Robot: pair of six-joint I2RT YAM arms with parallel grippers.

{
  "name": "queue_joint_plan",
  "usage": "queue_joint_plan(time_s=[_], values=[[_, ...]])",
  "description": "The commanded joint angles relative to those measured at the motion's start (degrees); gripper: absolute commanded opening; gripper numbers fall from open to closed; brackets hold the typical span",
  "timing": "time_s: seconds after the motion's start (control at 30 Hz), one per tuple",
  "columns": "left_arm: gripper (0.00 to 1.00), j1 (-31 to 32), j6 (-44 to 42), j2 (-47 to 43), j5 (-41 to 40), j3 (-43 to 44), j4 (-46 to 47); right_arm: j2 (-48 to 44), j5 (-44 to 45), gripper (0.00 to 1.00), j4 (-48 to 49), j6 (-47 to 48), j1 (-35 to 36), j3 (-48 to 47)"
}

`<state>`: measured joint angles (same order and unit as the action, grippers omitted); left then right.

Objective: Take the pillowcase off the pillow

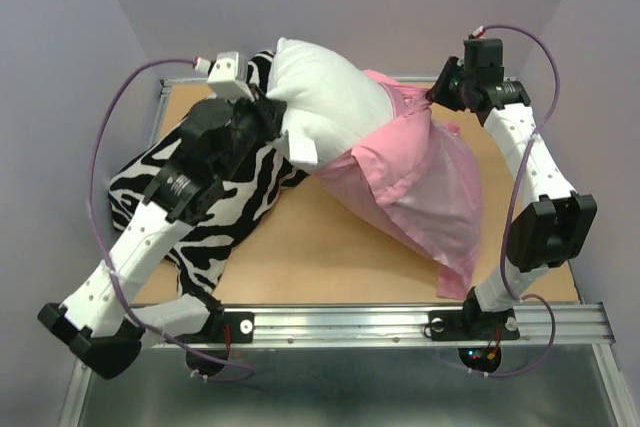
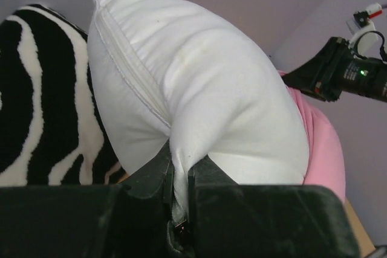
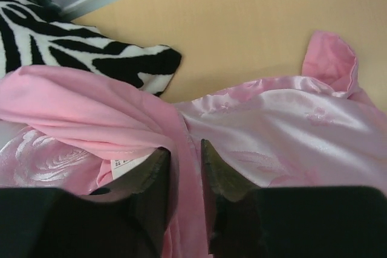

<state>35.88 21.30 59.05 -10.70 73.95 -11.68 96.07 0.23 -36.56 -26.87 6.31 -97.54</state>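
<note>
The white pillow is lifted over the table, its far end bare. The pink satin pillowcase still covers its lower right part and hangs to the table. My left gripper is shut on a fold of the pillow; white fabric is pinched between its fingers. My right gripper at the far right is opening on a band of the pillowcase. The rose-patterned satin spreads to the right of it, with a small printed label beside the left finger.
A zebra-striped pillow lies at the left under my left arm, and shows in the right wrist view. The wooden tabletop is framed by a metal rail at the near edge. Purple walls stand behind and at both sides.
</note>
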Motion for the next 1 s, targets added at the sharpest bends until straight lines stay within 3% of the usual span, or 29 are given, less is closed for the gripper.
queue_joint_plan(time_s=[0.0,0.07,0.1,0.2,0.57,0.67,0.8,0.97], values=[[0.00,-0.90,-7.31,5.80,-9.33,13.66,7.37,-2.29,-1.64,0.40,3.86,0.94,4.67,-5.03],[0.00,-1.25,-8.37,10.46,-10.74,16.91,6.94,-3.86,-1.55,0.52,3.95,1.21,6.61,-4.51],[0.00,-1.60,-8.73,12.04,-10.83,19.88,6.33,-5.09,-0.85,0.64,4.21,1.30,8.01,-2.94],[0.00,-2.56,-9.26,16.97,-11.45,24.29,3.16,-10.79,-0.67,0.77,6.40,1.73,10.99,0.50],[0.00,-3.27,-6.62,25.24,-9.96,31.51,-1.06,-28.39,3.36,0.74,9.75,1.03,30.06,15.96],[0.00,-3.27,-5.92,26.29,-8.91,32.04,-0.89,-27.09,14.07,0.74,9.75,2.00,41.22,18.87],[0.00,-3.27,-5.74,27.35,-7.85,33.53,-1.41,-21.29,34.78,0.74,7.56,2.53,54.30,18.26],[0.00,-3.27,-6.44,27.70,-8.02,34.68,-2.38,-14.43,50.81,0.74,3.08,-0.71,59.08,17.30]])
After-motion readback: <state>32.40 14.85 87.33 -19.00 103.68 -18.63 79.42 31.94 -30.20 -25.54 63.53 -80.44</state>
